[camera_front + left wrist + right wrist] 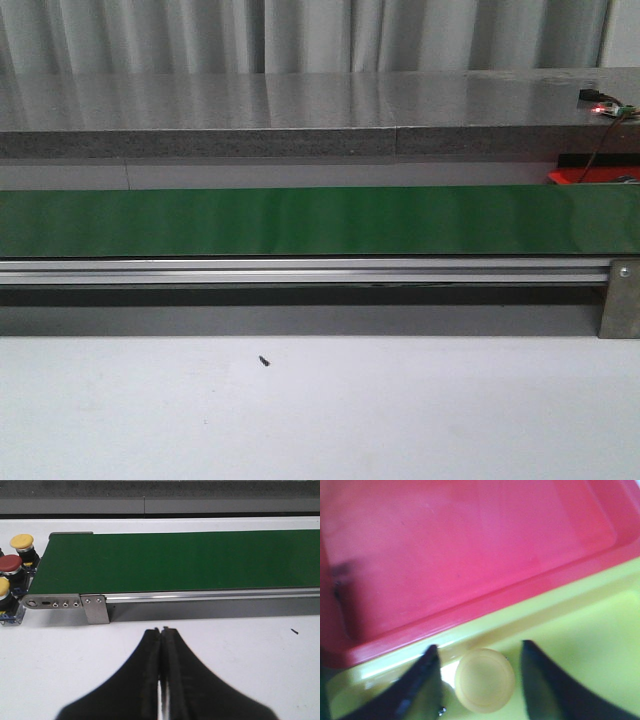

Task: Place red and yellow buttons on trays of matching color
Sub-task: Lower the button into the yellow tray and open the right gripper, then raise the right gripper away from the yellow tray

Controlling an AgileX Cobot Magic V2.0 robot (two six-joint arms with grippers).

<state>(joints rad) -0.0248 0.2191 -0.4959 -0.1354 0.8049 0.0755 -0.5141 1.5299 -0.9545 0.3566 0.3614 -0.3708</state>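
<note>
White surface runs under everything, with a green conveyor belt (320, 222) crossing it and a grey stone ledge (300, 115) and pale curtains behind.

Right jaws (480, 680) stand apart over the yellow tray (580, 645), with a yellow button (485, 680) sitting between the two dark fingers (420, 690); the cap appears clear of both fingers, though the picture is blurred and I cannot tell whether it rests on the tray floor. Just beside the yellow tray, rim against rim, lies the red tray (470, 550).

Left jaws (161, 630) are pressed together with nothing between them, hovering above the bare white surface (250, 650) near the belt's metal end bracket (95, 609). Beyond the end of the belt, three more buttons stand close together on the surface: a yellow-capped button (22, 542), a red-capped button (11, 564) and another yellow one (4, 587) partly cut off by the frame edge.

In the front view neither arm appears; a small dark speck (264, 361) lies on the surface.
</note>
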